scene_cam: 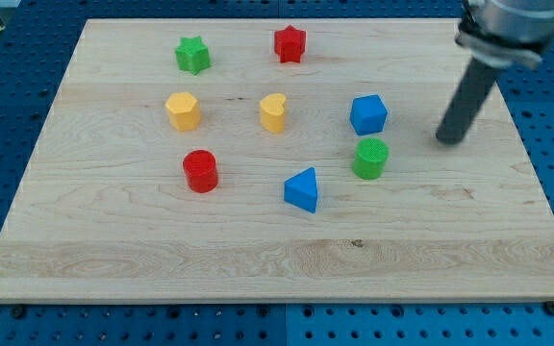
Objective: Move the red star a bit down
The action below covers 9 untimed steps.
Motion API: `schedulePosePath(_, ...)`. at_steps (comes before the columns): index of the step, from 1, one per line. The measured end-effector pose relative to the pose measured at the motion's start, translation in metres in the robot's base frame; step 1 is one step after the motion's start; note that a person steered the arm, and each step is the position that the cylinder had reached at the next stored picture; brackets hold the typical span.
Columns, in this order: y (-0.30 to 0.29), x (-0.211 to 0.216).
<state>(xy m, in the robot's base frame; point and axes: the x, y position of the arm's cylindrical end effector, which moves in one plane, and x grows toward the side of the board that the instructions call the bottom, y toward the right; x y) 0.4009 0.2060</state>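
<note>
Red star [289,43] near the board's [113,250] top edge, right of the green star [192,54]; my tip [447,140], a bare rod holding nothing, rests toward the right edge, beside the blue cube [368,114].

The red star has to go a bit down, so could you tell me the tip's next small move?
Probably travel to just above the red star: my tip sits far to the view's right, beside the blue block, not yet touching the star.
</note>
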Motion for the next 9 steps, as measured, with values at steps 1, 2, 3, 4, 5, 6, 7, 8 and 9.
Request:
schedulePosePath(1, -0.006, -0.092)
schedulePosePath(2, -0.051, -0.175)
schedulePosePath(3, -0.109, -0.209)
schedulePosePath(4, -0.143, -0.208)
schedulePosePath(5, -0.217, -0.207)
schedulePosePath(6, -0.242, -0.207)
schedulePosePath(7, -0.24, -0.199)
schedulePosePath(8, -0.22, -0.182)
schedulePosePath(9, -0.204, -0.167)
